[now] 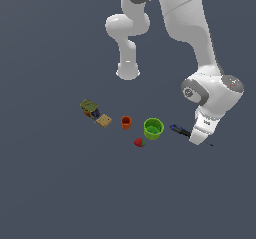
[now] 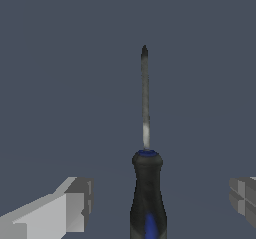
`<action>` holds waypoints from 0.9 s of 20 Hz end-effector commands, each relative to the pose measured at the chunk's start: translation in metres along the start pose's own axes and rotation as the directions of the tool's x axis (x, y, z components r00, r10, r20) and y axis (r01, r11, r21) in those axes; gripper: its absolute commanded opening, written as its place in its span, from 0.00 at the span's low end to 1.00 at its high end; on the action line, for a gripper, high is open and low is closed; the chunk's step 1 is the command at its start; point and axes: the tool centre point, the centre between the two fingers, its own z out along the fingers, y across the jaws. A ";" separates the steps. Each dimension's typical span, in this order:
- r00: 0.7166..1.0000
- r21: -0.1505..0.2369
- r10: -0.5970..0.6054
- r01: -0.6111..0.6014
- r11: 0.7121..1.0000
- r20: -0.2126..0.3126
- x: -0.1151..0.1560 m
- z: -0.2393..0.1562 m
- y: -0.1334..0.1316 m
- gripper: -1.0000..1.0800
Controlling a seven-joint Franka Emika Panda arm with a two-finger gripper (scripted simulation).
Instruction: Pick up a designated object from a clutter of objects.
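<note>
The screwdriver (image 1: 179, 130) lies flat on the grey floor at the exterior view's right, its blue-and-black handle showing beside the arm and its thin shaft tip poking out past the hand. In the wrist view the screwdriver (image 2: 146, 183) runs straight between my fingers, handle nearest, shaft pointing away. My gripper (image 1: 196, 139) hovers low over it, open, with one finger (image 2: 75, 205) on each side of the handle and wide gaps to it. Nothing is held.
Toward the exterior view's left of the screwdriver stand a green cup (image 1: 153, 128), a red strawberry (image 1: 139, 142), a small orange cup (image 1: 126, 122), a tan block (image 1: 104, 121) and an olive-and-blue box (image 1: 89, 108). The arm's base (image 1: 128, 72) stands behind them.
</note>
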 end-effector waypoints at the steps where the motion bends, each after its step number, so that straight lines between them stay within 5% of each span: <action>1: 1.000 0.001 -0.009 0.009 1.000 -0.002 0.002 0.002 -0.002 0.96; 18: 1.000 0.001 -0.009 0.009 1.000 -0.001 0.001 0.052 -0.003 0.96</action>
